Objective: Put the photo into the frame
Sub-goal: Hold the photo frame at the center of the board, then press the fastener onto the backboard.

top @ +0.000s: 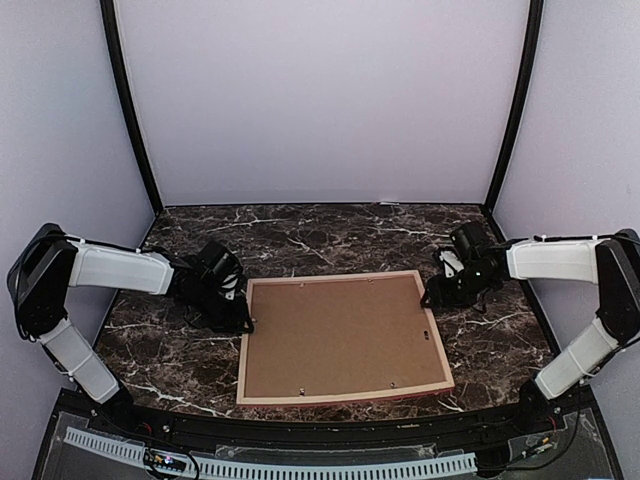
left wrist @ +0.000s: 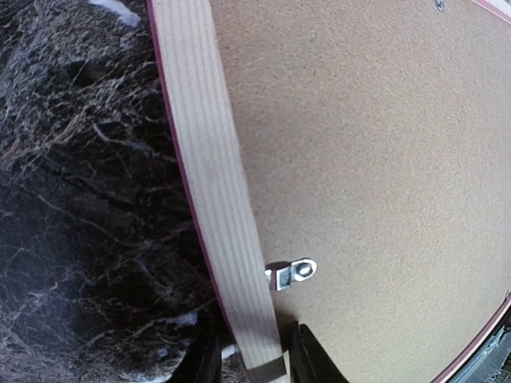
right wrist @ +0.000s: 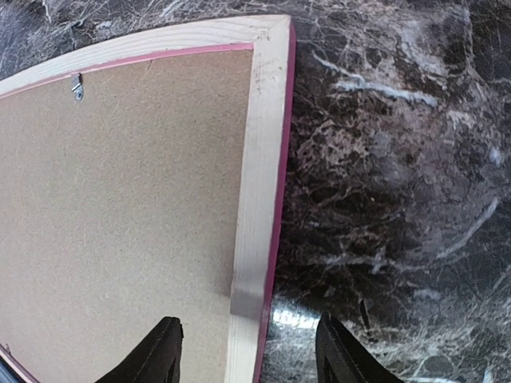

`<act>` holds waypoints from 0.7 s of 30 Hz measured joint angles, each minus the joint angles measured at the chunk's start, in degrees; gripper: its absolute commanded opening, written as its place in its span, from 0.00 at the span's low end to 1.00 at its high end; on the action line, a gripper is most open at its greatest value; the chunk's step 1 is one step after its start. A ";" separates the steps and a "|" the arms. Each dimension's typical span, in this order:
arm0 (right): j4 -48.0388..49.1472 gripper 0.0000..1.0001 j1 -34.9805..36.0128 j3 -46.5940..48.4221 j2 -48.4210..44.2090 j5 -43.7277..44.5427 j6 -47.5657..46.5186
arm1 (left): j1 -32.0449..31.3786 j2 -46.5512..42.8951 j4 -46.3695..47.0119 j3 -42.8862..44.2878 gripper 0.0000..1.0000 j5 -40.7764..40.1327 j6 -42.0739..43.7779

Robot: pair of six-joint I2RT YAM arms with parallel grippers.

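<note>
While its fingers [left wrist: 307, 359] closely straddle the left rail of the frame [left wrist: 214, 199], the left tool [left wrist: 254, 355] may or may not be pinching it; I cannot tell. The right tool [right wrist: 249, 339] stands wide apart astride the right rail, gripping nothing. The left arm [top: 115, 268] and right arm [top: 555, 260] reach inward, forearms low. The frame lies face down on the table [top: 300, 235], with the brown backing board [top: 340, 335] inside.

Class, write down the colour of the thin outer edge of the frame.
Pink, on the frame, beside pale bare wood; clearest in the right wrist view.
</note>
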 measured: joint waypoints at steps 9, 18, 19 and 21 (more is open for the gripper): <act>-1.36 0.58 4.11 -6.27 -4.92 0.00 4.31 | -0.79 0.00 0.20 0.00 0.29 -1.57 -1.49; -2.01 0.50 7.06 -8.20 -5.57 0.22 6.91 | -0.96 0.07 0.35 0.00 0.29 -1.57 -1.49; -2.03 0.47 7.23 -8.20 -5.55 0.28 7.23 | -0.96 0.07 0.35 0.00 0.29 -1.57 -1.49; -2.08 0.42 7.43 -8.20 -5.46 0.48 7.56 | -0.96 0.07 0.42 0.00 0.29 -1.57 -1.49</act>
